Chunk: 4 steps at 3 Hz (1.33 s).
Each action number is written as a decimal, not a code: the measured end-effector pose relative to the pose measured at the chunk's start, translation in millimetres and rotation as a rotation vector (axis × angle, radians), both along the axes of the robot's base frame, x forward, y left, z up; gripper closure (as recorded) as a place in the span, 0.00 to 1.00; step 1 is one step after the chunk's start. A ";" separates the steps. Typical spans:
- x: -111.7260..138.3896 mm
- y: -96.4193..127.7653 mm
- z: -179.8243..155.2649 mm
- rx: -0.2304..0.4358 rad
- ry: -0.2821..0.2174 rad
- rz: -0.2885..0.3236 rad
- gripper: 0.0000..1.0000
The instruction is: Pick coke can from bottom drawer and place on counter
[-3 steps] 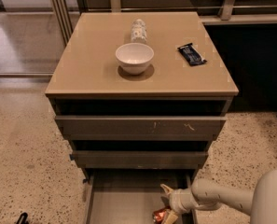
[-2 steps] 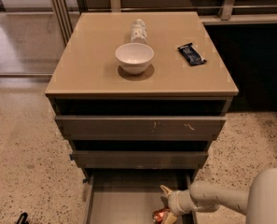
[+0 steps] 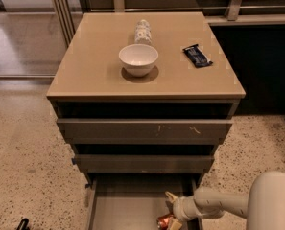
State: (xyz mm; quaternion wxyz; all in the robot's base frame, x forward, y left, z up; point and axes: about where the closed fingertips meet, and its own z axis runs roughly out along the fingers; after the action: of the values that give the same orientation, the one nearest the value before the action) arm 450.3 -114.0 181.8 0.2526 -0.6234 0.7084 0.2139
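The coke can [image 3: 164,221] shows as a small shiny red shape at the bottom edge of the view, inside the open bottom drawer [image 3: 127,207], partly cut off by the frame. My gripper [image 3: 172,209] reaches in from the lower right on a white arm and sits right over the can. One pale finger [image 3: 171,196] points up and left above it. The tan counter [image 3: 94,66] lies above the three drawers.
A white bowl [image 3: 138,59] stands mid-counter, a pale patterned can [image 3: 142,31] lies behind it, and a dark snack packet [image 3: 196,55] lies to the right. The two upper drawers [image 3: 144,130] stand slightly open. Speckled floor surrounds the cabinet; a dark cabinet stands to the right.
The arm and gripper have shifted only slightly over the can; the can and the counter objects have not moved.
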 end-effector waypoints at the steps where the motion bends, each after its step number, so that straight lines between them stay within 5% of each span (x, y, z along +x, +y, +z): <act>1: 1.5 -5.3 -15.5 -0.011 0.014 -0.006 0.00; 4: 8.4 -9.8 -54.5 -0.024 0.067 -0.030 0.00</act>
State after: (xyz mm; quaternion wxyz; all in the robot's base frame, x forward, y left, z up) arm 458.8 -123.8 127.2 0.2246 -0.6080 0.7284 0.2221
